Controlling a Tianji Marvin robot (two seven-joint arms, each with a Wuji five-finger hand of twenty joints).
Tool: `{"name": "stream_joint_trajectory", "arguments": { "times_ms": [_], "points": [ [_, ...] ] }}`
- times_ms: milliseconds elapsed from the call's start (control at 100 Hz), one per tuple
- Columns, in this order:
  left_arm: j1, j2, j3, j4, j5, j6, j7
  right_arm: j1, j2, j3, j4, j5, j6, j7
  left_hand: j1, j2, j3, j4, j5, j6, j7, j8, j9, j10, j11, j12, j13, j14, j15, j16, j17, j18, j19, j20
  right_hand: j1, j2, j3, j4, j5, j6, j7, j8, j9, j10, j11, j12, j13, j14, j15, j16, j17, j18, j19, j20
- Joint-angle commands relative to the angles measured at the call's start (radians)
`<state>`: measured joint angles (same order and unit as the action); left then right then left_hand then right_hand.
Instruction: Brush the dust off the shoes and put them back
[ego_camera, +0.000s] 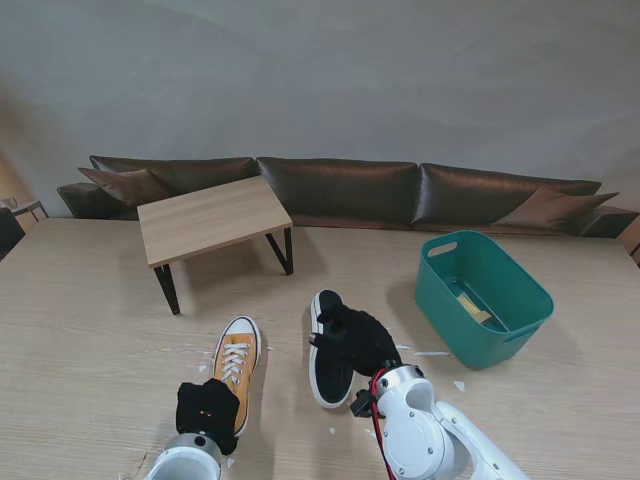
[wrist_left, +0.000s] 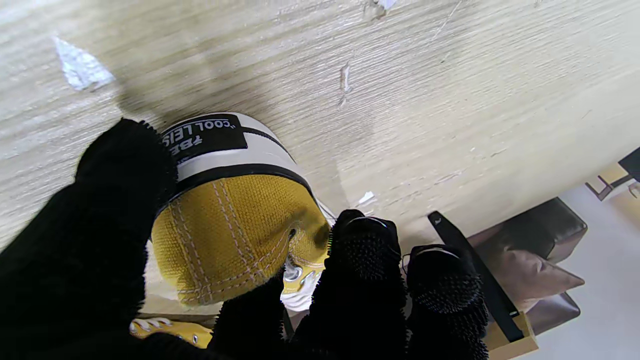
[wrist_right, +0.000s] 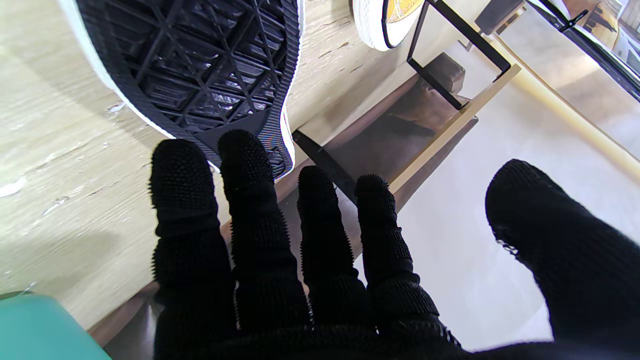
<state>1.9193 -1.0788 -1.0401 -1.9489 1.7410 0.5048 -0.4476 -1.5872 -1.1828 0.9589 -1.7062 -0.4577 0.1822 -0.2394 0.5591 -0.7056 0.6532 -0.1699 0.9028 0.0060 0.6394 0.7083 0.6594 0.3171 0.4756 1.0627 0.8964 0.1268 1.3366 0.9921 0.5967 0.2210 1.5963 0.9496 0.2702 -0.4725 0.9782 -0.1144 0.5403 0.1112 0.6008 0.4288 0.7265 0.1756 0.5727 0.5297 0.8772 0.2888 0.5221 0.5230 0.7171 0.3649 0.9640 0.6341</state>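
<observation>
A yellow canvas sneaker (ego_camera: 236, 362) stands on the wooden table top with its toe pointing away from me. My left hand (ego_camera: 207, 408), in a black bristly glove, is part open around its heel (wrist_left: 235, 225), thumb (wrist_left: 110, 210) on one side and fingers (wrist_left: 365, 265) on the other. A black sneaker (ego_camera: 325, 355) with a white rim lies to its right, tipped so that its black treaded sole (wrist_right: 200, 65) faces my right hand (ego_camera: 365, 342). That hand (wrist_right: 280, 280) is open, its fingers straight and spread, with the fingertips (wrist_right: 245, 150) at the edge of the sole.
A teal basket (ego_camera: 520, 300) stands to the right with a pale object (ego_camera: 472, 303) inside. A small wooden side table (ego_camera: 210, 218) on black legs stands behind the shoes. A dark sofa (ego_camera: 340, 190) runs along the back. White scraps (ego_camera: 432, 353) lie around the shoes.
</observation>
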Motion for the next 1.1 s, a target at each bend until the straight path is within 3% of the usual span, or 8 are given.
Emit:
{"name": "stream_joint_trajectory", "arguments": {
  "times_ms": [0, 230, 480, 630, 670, 770, 940, 1090],
  "points": [
    [0.018, -0.001, -0.009, 0.003, 0.005, -0.005, -0.025, -0.002, -0.005, -0.003, 0.000, 0.001, 0.001, 0.014, -0.018, 0.061, 0.000, 0.043, 0.016, 0.006, -0.149, -0.104, -0.024, 0.031, -0.011, -0.025, -0.036, 0.008, 0.031, 0.012, -0.011, -0.006, 0.072, 0.023, -0.027, 0.015, 0.021, 0.021, -0.020, 0.008, 0.009, -0.009, 0.017, 0.014, 0.004, -0.017, 0.024, 0.016, 0.013, 0.005, -0.343, 0.024, 0.024, 0.009],
    [0.021, -0.005, -0.004, 0.013, 0.010, 0.015, -0.054, 0.000, -0.005, -0.002, 0.004, 0.005, 0.001, 0.014, 0.010, -0.001, 0.100, 0.035, -0.046, 0.099, -0.169, -0.094, 0.173, -0.062, 0.194, 0.128, 0.075, 0.012, 0.050, -0.020, 0.033, 0.040, 0.083, -0.006, -0.027, 0.014, 0.020, 0.021, -0.020, 0.009, 0.009, -0.009, 0.017, 0.014, 0.005, -0.016, 0.025, 0.017, 0.013, 0.005, -0.342, 0.025, 0.025, 0.009],
    [0.013, -0.016, 0.015, 0.040, 0.029, 0.059, -0.118, 0.004, -0.006, -0.003, 0.007, 0.005, 0.005, 0.014, 0.080, -0.055, 0.218, -0.013, -0.166, 0.234, 0.423, 0.321, 0.291, -0.139, 0.331, 0.195, 0.175, 0.005, 0.067, -0.054, 0.100, 0.061, 0.133, -0.085, -0.027, 0.016, 0.020, 0.021, -0.022, 0.010, 0.008, -0.009, 0.017, 0.013, 0.004, -0.016, 0.026, 0.014, 0.013, 0.005, -0.343, 0.026, 0.024, 0.009],
    [0.014, -0.026, 0.020, 0.040, 0.047, 0.072, -0.178, 0.005, -0.006, -0.004, 0.010, 0.006, 0.007, 0.014, 0.095, -0.057, 0.294, 0.021, -0.280, 0.255, 0.572, 0.433, 0.316, -0.169, 0.353, 0.188, 0.204, 0.006, 0.063, -0.066, 0.102, 0.067, 0.136, -0.096, -0.027, 0.015, 0.020, 0.021, -0.022, 0.009, 0.009, -0.009, 0.018, 0.015, 0.005, -0.016, 0.026, 0.014, 0.013, 0.005, -0.343, 0.025, 0.024, 0.010],
    [0.012, -0.026, 0.022, 0.044, 0.044, 0.077, -0.173, 0.005, -0.006, -0.004, 0.010, 0.006, 0.007, 0.014, 0.100, -0.066, 0.315, 0.030, -0.260, 0.247, 0.638, 0.479, 0.356, -0.190, 0.374, 0.187, 0.236, 0.005, 0.063, -0.076, 0.123, 0.067, 0.149, -0.103, -0.026, 0.016, 0.020, 0.021, -0.022, 0.010, 0.009, -0.009, 0.018, 0.015, 0.005, -0.016, 0.025, 0.016, 0.013, 0.005, -0.343, 0.025, 0.024, 0.010],
    [0.011, -0.020, 0.025, 0.061, 0.036, 0.082, -0.132, 0.005, -0.006, -0.004, 0.011, 0.007, 0.007, 0.016, 0.207, -0.111, 0.325, -0.021, -0.139, 0.197, 0.764, 0.556, 0.496, -0.249, 0.419, 0.274, 0.336, -0.007, 0.060, -0.110, 0.191, 0.063, 0.198, -0.162, -0.026, 0.015, 0.021, 0.021, -0.022, 0.010, 0.009, -0.009, 0.018, 0.014, 0.005, -0.016, 0.026, 0.016, 0.013, 0.005, -0.343, 0.025, 0.024, 0.010],
    [0.019, -0.003, 0.017, 0.072, 0.006, 0.066, -0.030, 0.008, -0.006, -0.004, 0.013, 0.007, 0.008, 0.017, 0.276, -0.123, 0.334, 0.021, 0.088, 0.121, 0.923, 0.572, 0.630, -0.253, 0.401, 0.243, 0.374, -0.009, 0.082, -0.136, 0.266, 0.083, 0.199, -0.263, -0.027, 0.017, 0.021, 0.021, -0.017, 0.011, 0.011, -0.008, 0.018, 0.014, 0.006, -0.016, 0.028, 0.014, 0.015, 0.006, -0.342, 0.025, 0.026, 0.010],
    [0.041, 0.004, -0.013, 0.058, 0.013, 0.019, 0.027, 0.010, -0.007, -0.004, 0.016, 0.009, 0.009, 0.014, 0.292, -0.146, 0.347, 0.033, 0.171, 0.098, 0.956, 0.546, 0.675, -0.241, 0.383, 0.222, 0.376, -0.012, 0.102, -0.157, 0.288, 0.087, 0.182, -0.281, -0.027, 0.017, 0.021, 0.021, -0.012, 0.013, 0.013, -0.008, 0.021, 0.014, 0.007, -0.016, 0.028, 0.012, 0.014, 0.005, -0.343, 0.026, 0.025, 0.010]
  ]
}}
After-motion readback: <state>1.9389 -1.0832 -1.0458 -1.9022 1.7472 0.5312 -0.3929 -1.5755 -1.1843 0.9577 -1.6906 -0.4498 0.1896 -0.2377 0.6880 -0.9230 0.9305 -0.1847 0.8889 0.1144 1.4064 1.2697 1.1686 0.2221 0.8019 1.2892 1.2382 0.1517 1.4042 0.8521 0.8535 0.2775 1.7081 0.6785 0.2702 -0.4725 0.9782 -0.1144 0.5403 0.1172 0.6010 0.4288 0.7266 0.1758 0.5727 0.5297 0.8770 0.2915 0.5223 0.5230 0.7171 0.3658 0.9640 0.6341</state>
